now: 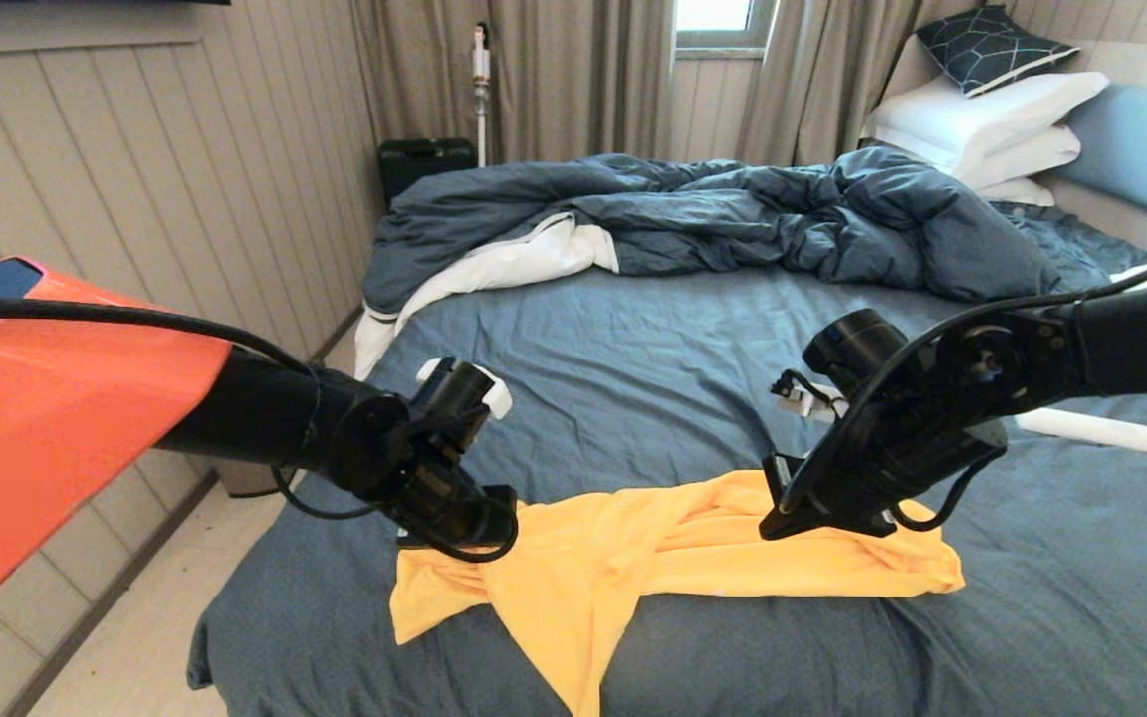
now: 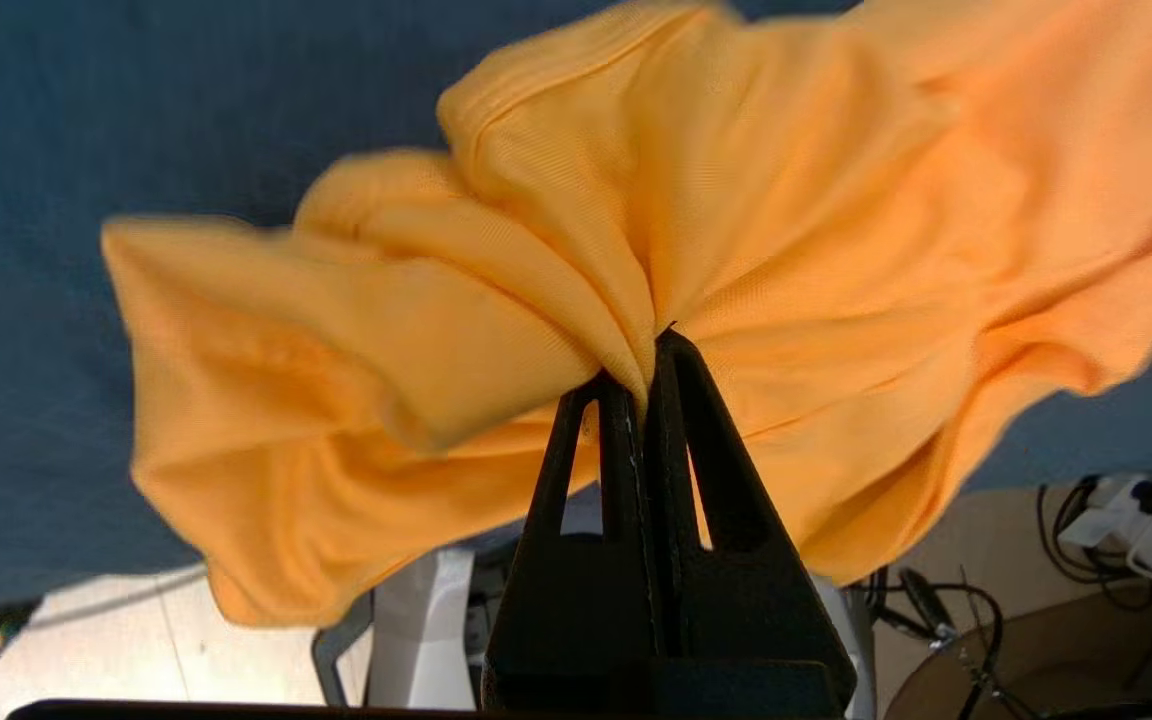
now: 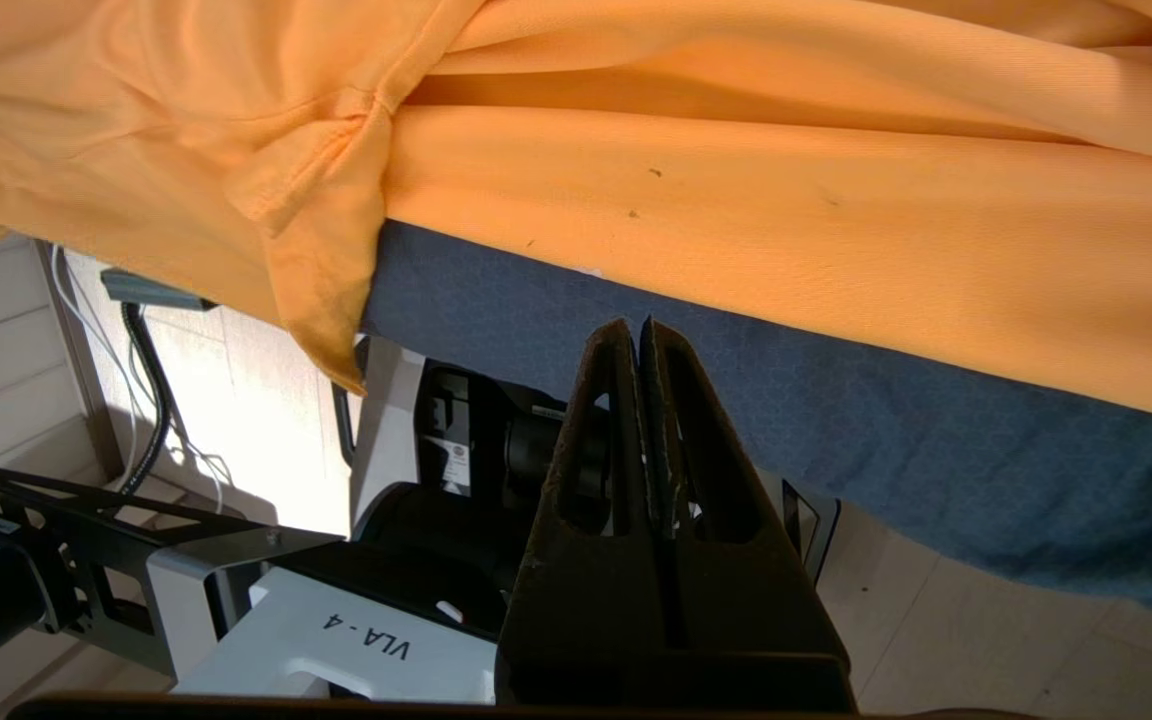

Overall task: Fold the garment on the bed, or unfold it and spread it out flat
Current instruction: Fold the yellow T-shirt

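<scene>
Only "VLA-4" label (image 3: 364,636) (white bracket)

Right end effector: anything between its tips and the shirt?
Only bare sheet. In the right wrist view the right end effector, shut and empty, sits just short of the shirt. The left end effector already pinches the fabric.

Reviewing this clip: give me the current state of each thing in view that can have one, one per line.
garment: rumpled, lying along the near edge of the bed, part hanging over it.
left gripper: shut, pinching a bunch of the garment.
right gripper: shut on nothing, tips near the bed edge, apart from the garment.
duvet: crumpled in a heap at the far side.
pillows: stacked by the headboard.
bed: sheet exposed, unmade.
</scene>
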